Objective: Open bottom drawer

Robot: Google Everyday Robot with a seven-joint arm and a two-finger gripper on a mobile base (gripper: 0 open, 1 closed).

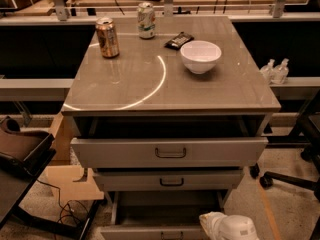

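The grey cabinet (170,91) has three drawers. The bottom drawer (145,232) stands pulled out towards me, its flat grey front at the lower edge of the view and its plain inside (167,206) showing. Its small dark handle (161,235) is cut off by the frame edge. My gripper (227,227) shows only as a white rounded body at the bottom edge, over the right end of the bottom drawer's front.
The top drawer (170,152) and the middle drawer (170,180) stand slightly out. On the cabinet top are two cans (107,37) (146,20), a dark snack packet (179,40) and a white bowl (200,56). A chair (20,151) stands at the left, another chair's base (292,176) at the right.
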